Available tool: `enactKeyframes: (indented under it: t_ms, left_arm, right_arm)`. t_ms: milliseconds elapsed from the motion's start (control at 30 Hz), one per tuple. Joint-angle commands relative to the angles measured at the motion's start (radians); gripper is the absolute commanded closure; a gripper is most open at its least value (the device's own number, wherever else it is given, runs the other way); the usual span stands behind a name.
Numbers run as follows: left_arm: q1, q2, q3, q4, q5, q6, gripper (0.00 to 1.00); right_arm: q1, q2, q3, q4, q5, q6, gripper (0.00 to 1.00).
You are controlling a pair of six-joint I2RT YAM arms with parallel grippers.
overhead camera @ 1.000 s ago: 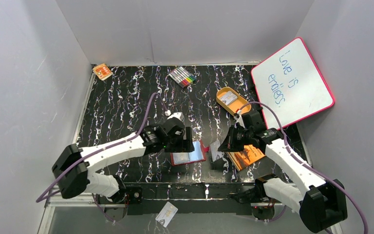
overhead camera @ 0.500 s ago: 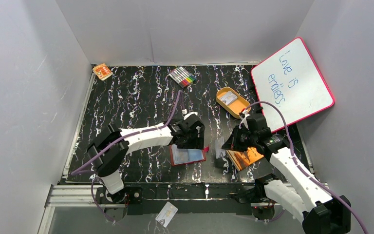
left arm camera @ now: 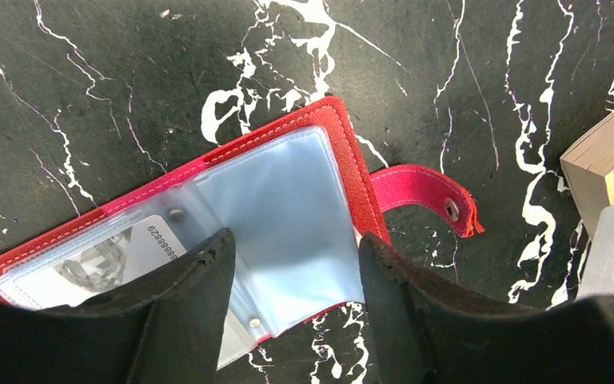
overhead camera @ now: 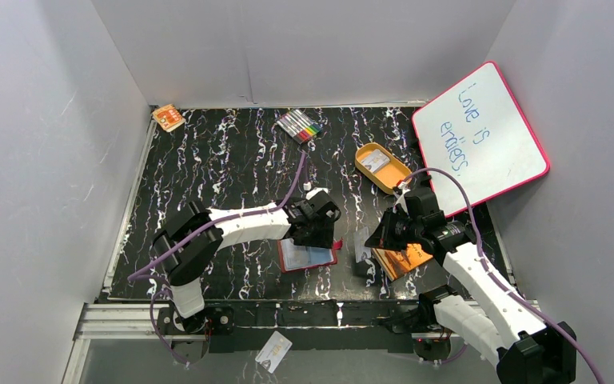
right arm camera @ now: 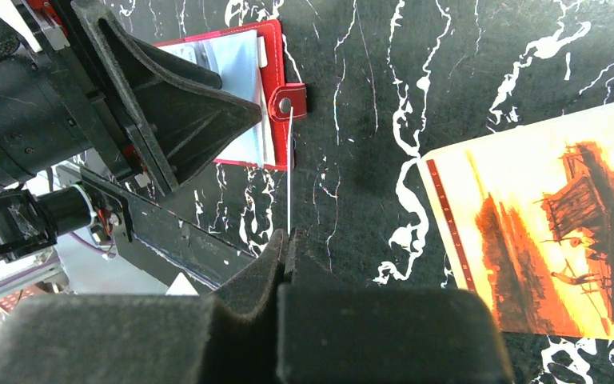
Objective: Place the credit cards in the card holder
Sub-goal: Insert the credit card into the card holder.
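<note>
Card held ready at the right edge of the open holder

The small dark-red leather-look folding card holder [overhead camera: 308, 258] lies open on the near middle of the black marbled table [overhead camera: 208, 160]. The left gripper [left arm camera: 294, 244] stands over it with jaws apart, one finger on each side of a clear plastic sleeve [left arm camera: 296, 184]. The right gripper [right arm camera: 288, 240] is clamped on a thin whitish plastic credit card [right arm camera: 289, 172], held on edge just right of the holder, beside its red snap tab [left arm camera: 424, 192]. The left should probably pin the sleeve flat, and the right should lower the card, tilt it flat and slide it slowly into the sleeve's mouth, clear of the tab
</note>
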Motion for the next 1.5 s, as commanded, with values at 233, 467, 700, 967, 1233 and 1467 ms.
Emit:
enactKeyframes:
  t_ms: [233,467,700,967,1233,1467]
  left_arm:
    - [-0.005,-0.033,-0.044,-0.052,-0.028,0.001,0.58]
    - [-0.005,-0.067,-0.062,-0.040,-0.011,-0.008,0.75]
    - [-0.005,-0.140,-0.108,-0.024,0.050,-0.010,0.98]
    - [-0.005,-0.242,-0.119,-0.008,0.088,-0.040,0.62]
    - [-0.005,-0.372,-0.071,-0.124,-0.009,-0.034,0.44]
    - [0.013,-0.420,-0.154,-0.194,-0.127,-0.006,0.48]
  right_arm:
    - [0.003,0.029,0.021,0.070,-0.097,-0.029,1.00]
    - [0.005,0.079,0.008,0.115,-0.200,-0.054,1.00]
    - [0.034,0.115,0.001,0.146,-0.229,-0.050,1.00]
    - [0.068,0.139,-0.006,0.182,-0.236,-0.028,1.00]
    - [0.120,0.203,0.015,0.242,-0.251,0.030,1.00]
    - [0.219,0.323,0.051,0.349,-0.261,0.103,1.00]
